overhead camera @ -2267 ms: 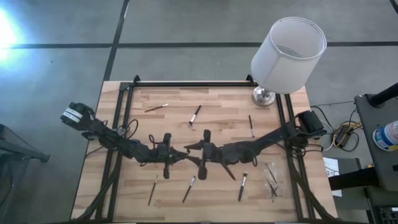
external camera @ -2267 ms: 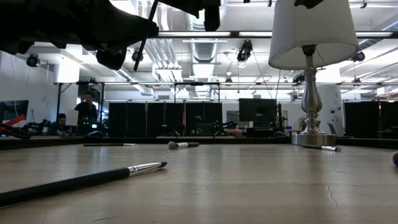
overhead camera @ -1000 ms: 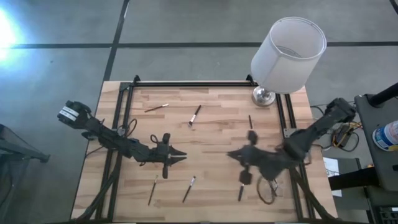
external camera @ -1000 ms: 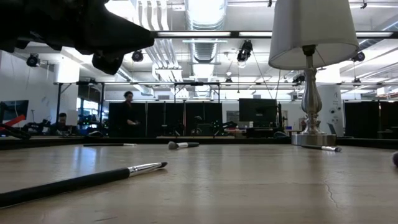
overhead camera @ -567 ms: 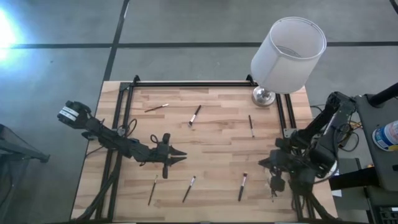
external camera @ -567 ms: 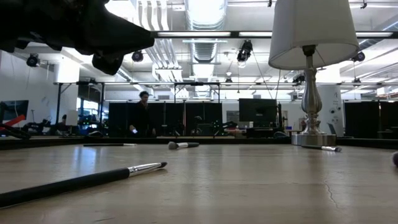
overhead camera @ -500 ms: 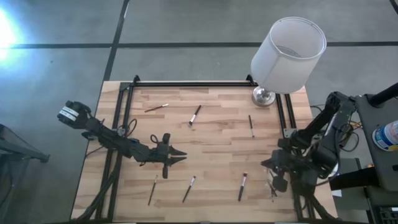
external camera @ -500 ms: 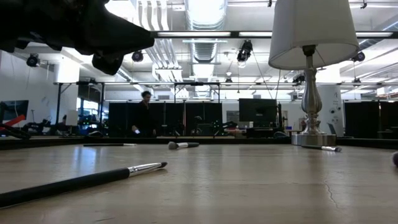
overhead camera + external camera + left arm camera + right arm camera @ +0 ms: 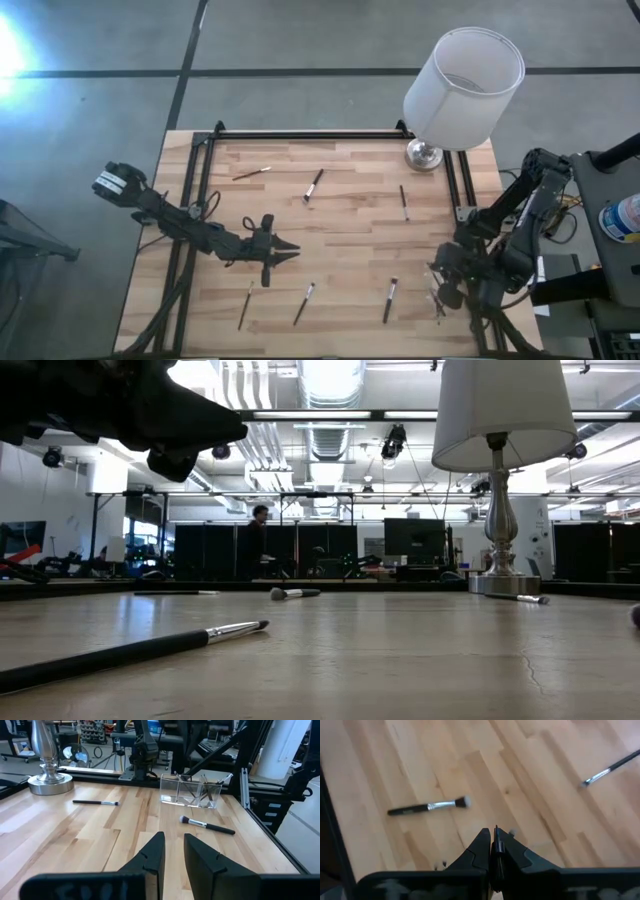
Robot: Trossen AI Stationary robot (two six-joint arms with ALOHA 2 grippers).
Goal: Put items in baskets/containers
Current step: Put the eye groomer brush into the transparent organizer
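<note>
Meanwhile the right hand (image 9: 496, 851), pinching a brush (image 9: 496, 845), hangs above the clear tray (image 9: 190, 791), lamp (image 9: 462, 76) behind.

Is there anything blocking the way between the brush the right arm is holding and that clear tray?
Nothing visible. The right gripper, its fingers shut on a thin brush, hangs at the table's right edge by the clear tray. Only bare wood and two loose brushes lie below it.

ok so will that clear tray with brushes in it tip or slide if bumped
Probably light: the clear tray looks like thin-walled plastic, so a nudge could slide it on the smooth wooden table. Its brushes lean above the rim, so knocking one may tip it.
</note>
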